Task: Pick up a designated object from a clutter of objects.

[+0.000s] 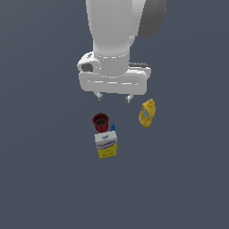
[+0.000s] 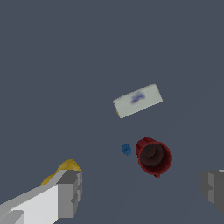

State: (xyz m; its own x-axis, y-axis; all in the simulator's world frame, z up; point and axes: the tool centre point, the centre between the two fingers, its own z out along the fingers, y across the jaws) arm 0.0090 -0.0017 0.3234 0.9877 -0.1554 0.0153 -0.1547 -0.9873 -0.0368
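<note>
The white-and-yellow carton box (image 1: pixel 106 145) stands upright on the grey floor; the wrist view shows its white top (image 2: pixel 138 100). A dark red cup (image 1: pixel 100 121) stands right behind it, also in the wrist view (image 2: pixel 153 156). A tiny blue piece (image 1: pixel 112 127) sits beside the cup, also in the wrist view (image 2: pixel 126 150). A yellow bottle (image 1: pixel 147 112) stands apart toward the exterior view's right; in the wrist view (image 2: pixel 65 168) it is partly hidden by a finger. My gripper (image 1: pixel 113 97) hovers open and empty above the group, its fingers (image 2: pixel 68 192) wide apart.
The grey floor (image 1: pixel 40 156) stretches flat on all sides of the group. The arm's white body (image 1: pixel 118 31) fills the upper middle of the exterior view.
</note>
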